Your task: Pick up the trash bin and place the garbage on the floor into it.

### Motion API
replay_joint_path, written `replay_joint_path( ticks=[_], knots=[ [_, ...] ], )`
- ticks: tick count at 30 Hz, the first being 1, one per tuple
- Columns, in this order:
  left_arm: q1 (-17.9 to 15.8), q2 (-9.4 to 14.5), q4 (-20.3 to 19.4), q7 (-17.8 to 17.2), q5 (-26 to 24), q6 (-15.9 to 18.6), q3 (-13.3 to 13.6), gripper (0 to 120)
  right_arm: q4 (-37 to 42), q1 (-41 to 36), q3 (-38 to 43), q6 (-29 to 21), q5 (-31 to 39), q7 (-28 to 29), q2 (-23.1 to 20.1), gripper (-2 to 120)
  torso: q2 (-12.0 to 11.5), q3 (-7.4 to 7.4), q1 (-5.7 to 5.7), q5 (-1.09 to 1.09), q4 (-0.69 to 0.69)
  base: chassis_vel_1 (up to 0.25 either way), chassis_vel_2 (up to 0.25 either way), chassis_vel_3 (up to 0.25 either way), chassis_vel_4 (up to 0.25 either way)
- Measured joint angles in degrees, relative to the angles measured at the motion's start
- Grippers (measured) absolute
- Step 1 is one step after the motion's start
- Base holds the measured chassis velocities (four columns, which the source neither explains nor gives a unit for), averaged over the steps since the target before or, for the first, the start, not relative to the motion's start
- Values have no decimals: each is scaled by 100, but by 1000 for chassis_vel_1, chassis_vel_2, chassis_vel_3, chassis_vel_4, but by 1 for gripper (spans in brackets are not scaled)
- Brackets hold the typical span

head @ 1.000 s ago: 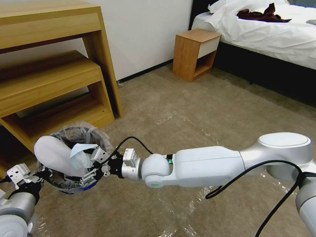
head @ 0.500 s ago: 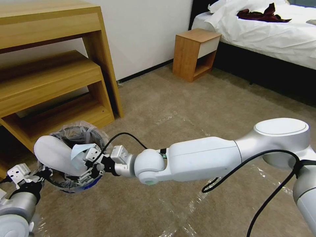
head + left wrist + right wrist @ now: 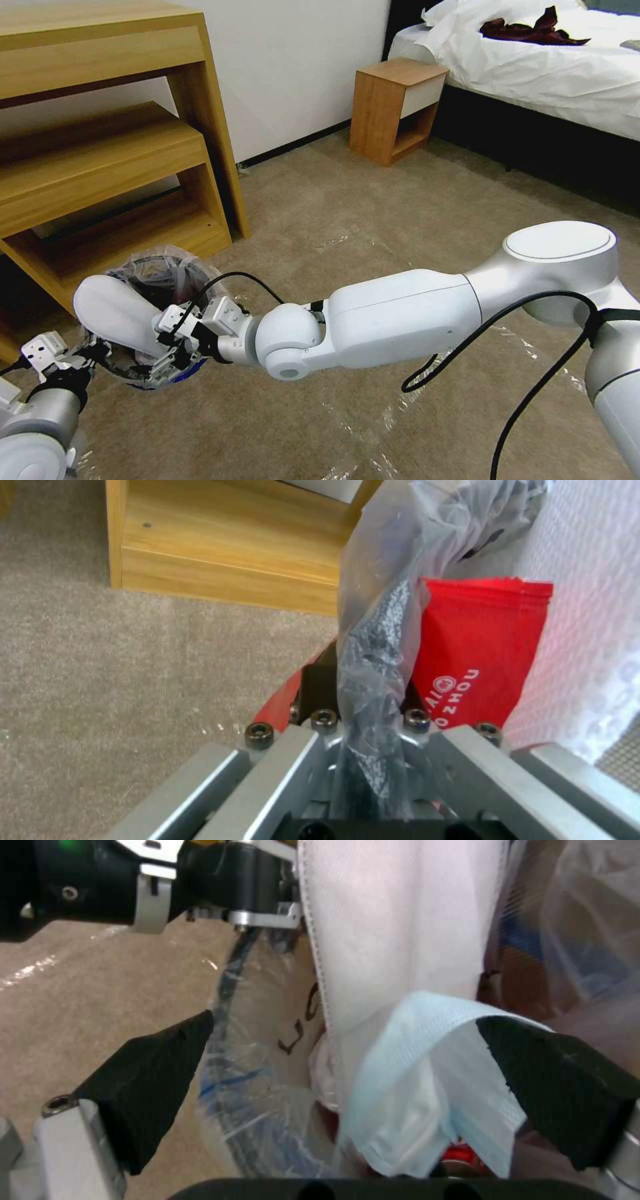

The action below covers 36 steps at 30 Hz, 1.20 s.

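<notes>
Right pincer (image 3: 347, 1080) spread wide over the bin (image 3: 143, 363).
Left pincer (image 3: 363, 740) clamps the rim (liner slippery); slipper (image 3: 117, 313) looks light, soft.

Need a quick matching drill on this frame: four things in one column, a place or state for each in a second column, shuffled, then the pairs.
Things:
1. left gripper
2. right gripper
3. white slipper
4. red wrapper

Places or states:
A. open, fingers either side of a pale blue mask
B. sticks up out of the trash bin
C. shut on the bin rim and its clear plastic liner
D. inside the bin, beside the slipper

Pairs: 1-C, 2-A, 3-B, 4-D
</notes>
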Motion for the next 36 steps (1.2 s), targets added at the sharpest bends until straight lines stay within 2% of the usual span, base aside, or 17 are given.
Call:
replay_joint_path(
  ticks=[8, 17, 31, 36],
  knots=[
    [-21, -9, 21, 9, 14, -8, 23, 1, 79, 68, 31, -100, 5, 175, -12, 100, 0, 0, 0, 1, 0, 0, 0, 0, 0],
    [-41, 38, 105, 0, 16, -9, 15, 1, 285, 77, 379, -142, -12, 272, -266, 100, 0, 0, 0, 1, -1, 0, 0, 0, 0],
    [-77, 38, 103, -33, 14, 16, 52, 1, 367, -165, 447, -203, -414, 468, -670, 100, 0, 0, 0, 1, -1, 0, 0, 0, 0],
    [-101, 48, 103, -45, 5, 20, 48, 1, 357, -279, 360, -205, -495, 480, -671, 100, 0, 0, 0, 1, -1, 0, 0, 0, 0]
  ],
)
